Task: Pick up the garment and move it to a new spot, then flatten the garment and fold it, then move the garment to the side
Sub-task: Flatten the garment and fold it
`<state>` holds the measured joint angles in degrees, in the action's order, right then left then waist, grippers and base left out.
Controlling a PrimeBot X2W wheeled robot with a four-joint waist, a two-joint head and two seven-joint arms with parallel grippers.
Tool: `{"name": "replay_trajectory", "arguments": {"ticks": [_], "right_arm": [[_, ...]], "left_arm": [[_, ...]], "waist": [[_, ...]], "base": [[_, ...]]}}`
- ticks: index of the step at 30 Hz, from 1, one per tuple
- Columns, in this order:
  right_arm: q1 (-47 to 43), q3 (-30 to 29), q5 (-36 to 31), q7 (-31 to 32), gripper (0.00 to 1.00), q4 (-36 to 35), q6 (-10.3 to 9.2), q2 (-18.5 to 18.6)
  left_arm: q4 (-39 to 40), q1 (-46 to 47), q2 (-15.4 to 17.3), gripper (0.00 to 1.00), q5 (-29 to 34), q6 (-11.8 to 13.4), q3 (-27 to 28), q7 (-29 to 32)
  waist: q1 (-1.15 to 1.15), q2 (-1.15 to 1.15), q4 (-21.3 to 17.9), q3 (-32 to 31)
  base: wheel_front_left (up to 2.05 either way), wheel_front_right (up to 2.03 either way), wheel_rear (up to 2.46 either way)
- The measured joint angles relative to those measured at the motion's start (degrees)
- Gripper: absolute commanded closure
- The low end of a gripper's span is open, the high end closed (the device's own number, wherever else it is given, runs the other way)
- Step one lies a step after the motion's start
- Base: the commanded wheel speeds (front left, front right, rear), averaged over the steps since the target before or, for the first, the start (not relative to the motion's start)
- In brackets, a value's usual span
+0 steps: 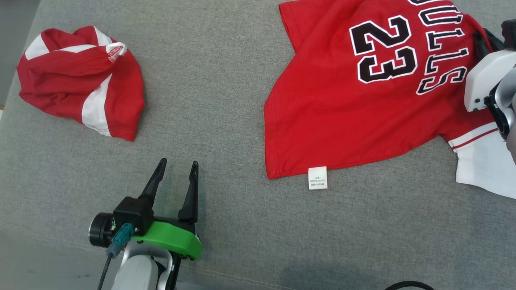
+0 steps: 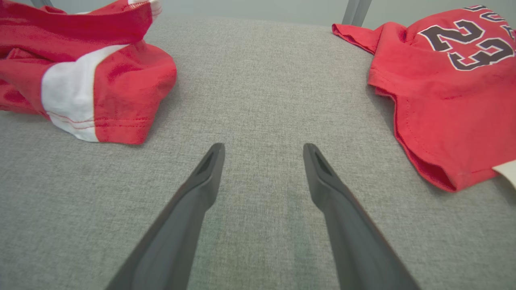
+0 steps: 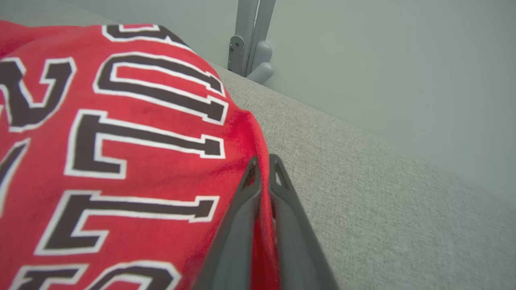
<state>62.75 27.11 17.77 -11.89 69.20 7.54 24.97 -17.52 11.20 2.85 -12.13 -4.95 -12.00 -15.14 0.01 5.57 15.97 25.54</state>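
Note:
A red jersey (image 1: 342, 112) with a black "23" and lettering lies spread on the right of the grey fabric surface (image 1: 225, 100), a white label (image 1: 317, 177) at its near hem. My right gripper (image 1: 485, 40) sits at the jersey's far right edge. In the right wrist view that gripper (image 3: 264, 159) is shut on a fold of the jersey (image 3: 121, 161). My left gripper (image 1: 179, 162) rests open at the lower left, well apart from the jersey. In the left wrist view it (image 2: 263, 147) holds nothing, with the jersey (image 2: 451, 100) off to its right.
A second garment (image 1: 80, 76), red with white panels, lies crumpled at the far left (image 2: 80, 72). Bare grey surface runs between the two garments. A grey metal post (image 3: 250, 40) stands past the surface's far edge, in front of a pale wall.

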Motion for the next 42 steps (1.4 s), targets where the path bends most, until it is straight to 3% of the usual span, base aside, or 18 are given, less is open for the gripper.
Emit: {"name": "replay_trajectory", "arguments": {"ticks": [5,10,16,24,35,42], "right_arm": [[-1.03,-4.53,-2.82,-2.86,0.0,-0.26,0.0,-2.88],[-11.29,-12.23,-5.76,-3.09,0.0,-16.56,0.0,-5.26],[-29.09,-21.45,-9.92,-3.08,0.0,-32.25,0.0,-10.72],[-42.75,-27.88,-11.88,-3.08,0.0,-43.06,0.0,-16.79],[-52.95,-29.04,-11.43,-3.09,0.0,-49.96,0.0,-19.78],[-57.33,-29.44,-11.39,-3.08,0.0,-50.54,0.0,-20.57]], "left_arm": [[0.2,-0.25,-0.01,0.0,-0.25,0.43,0.56,0.0],[0.38,-1.66,-0.02,0.0,0.46,0.49,1.82,0.0],[0.33,-3.86,-0.03,0.0,1.16,0.38,3.58,0.0],[0.18,-5.92,-0.03,0.0,1.75,0.34,5.42,0.0],[-0.29,-10.21,-0.03,0.0,2.72,0.7,8.03,0.0],[-0.6,-12.2,-0.02,0.0,3.11,0.68,8.27,0.0]], "waist": [[0.0,0.0,-0.34,-1.45],[-0.01,0.01,-2.51,-3.59],[-0.01,0.02,-6.73,-7.05],[-0.01,0.02,-12.08,-10.97],[-0.01,0.02,-17.49,-17.52],[-0.01,0.02,-18.84,-20.87]], "base": [[0.0,0.0,0.0],[0.0,0.0,0.0],[0.0,0.0,0.0],[0.0,0.0,0.0],[0.0,0.0,0.0],[0.0,0.0,0.0]]}}
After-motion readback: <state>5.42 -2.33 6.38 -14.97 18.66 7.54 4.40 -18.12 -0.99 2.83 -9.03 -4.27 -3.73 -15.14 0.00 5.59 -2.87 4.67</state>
